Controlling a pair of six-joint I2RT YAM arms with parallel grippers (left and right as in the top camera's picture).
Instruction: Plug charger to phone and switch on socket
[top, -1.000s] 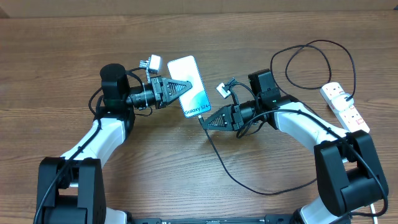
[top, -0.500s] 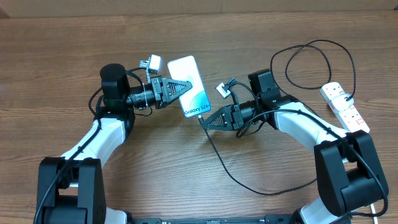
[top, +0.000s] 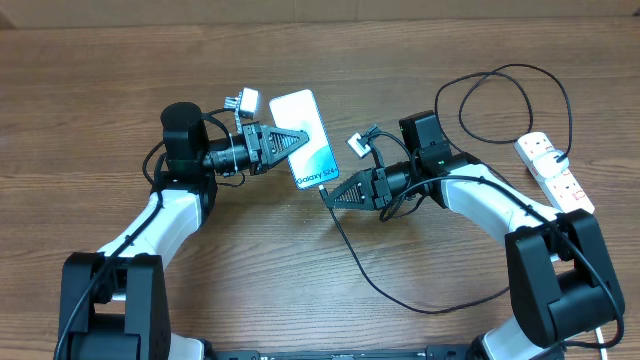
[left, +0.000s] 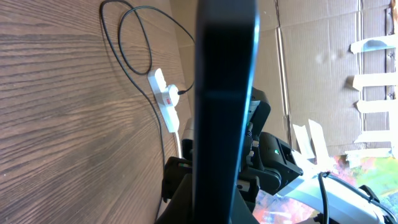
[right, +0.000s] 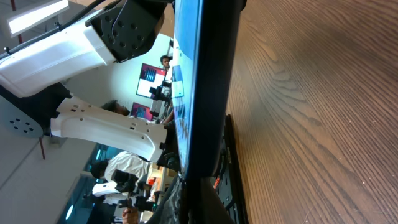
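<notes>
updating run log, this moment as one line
phase: plugging | left gripper: shut on phone | right gripper: shut on charger | socket: untouched

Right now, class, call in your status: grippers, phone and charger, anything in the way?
Left gripper shut on phone. Right gripper shut on charger at phone's bottom edge; seating unclear. Socket far right, untouched. Nothing seen blocking.

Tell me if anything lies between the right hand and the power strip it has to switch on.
Nothing solid shows but my own right arm. Between the right hand and the socket I see only that arm, bare table and the thin charger cable, which the hand itself holds.
</notes>
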